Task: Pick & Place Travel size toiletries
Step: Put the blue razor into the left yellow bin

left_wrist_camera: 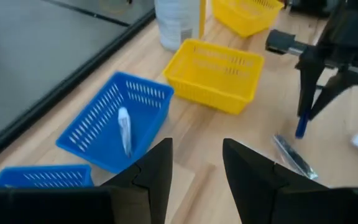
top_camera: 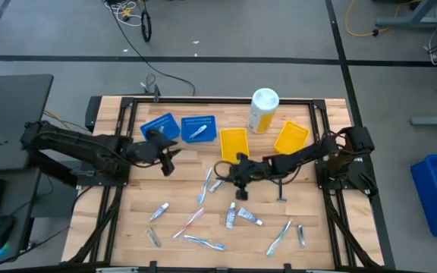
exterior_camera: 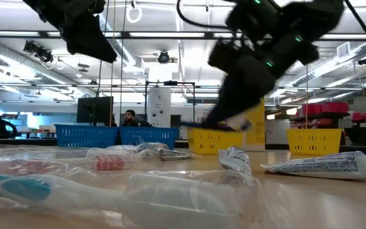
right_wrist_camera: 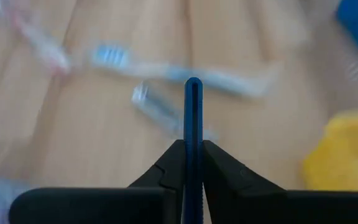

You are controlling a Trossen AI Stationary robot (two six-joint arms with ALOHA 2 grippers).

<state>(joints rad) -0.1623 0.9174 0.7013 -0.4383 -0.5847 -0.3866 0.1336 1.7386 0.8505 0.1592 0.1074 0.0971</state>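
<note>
My right gripper (top_camera: 239, 180) hangs over the table's middle, shut on a slim dark blue razor (right_wrist_camera: 193, 106), just near of a yellow tray (top_camera: 234, 144). My left gripper (top_camera: 167, 161) is open and empty (left_wrist_camera: 196, 163), above the table near two blue trays (top_camera: 160, 127). One blue tray (left_wrist_camera: 114, 118) holds a white tube (left_wrist_camera: 124, 127). Several tubes (top_camera: 232, 218) and toothbrushes (top_camera: 205, 186) lie flat on the table's near half. Another dark razor (left_wrist_camera: 294, 155) lies on the table below my right gripper. My right gripper pinches the razor between its two fingers, which lie along it. The razor's free end (right_wrist_camera: 193, 93) sticks out past the fingertips. The fingers come from above, pointing down, and the razor's end (left_wrist_camera: 301, 127) hangs below them, clear of the table.
A tall yellow bottle with a white cap (top_camera: 264, 110) stands at the far edge between the trays. A second yellow tray (top_camera: 290, 138) sits at the far right. Black frame rails (top_camera: 332, 152) run along the table's sides. People show in the room behind (exterior_camera: 129, 117).
</note>
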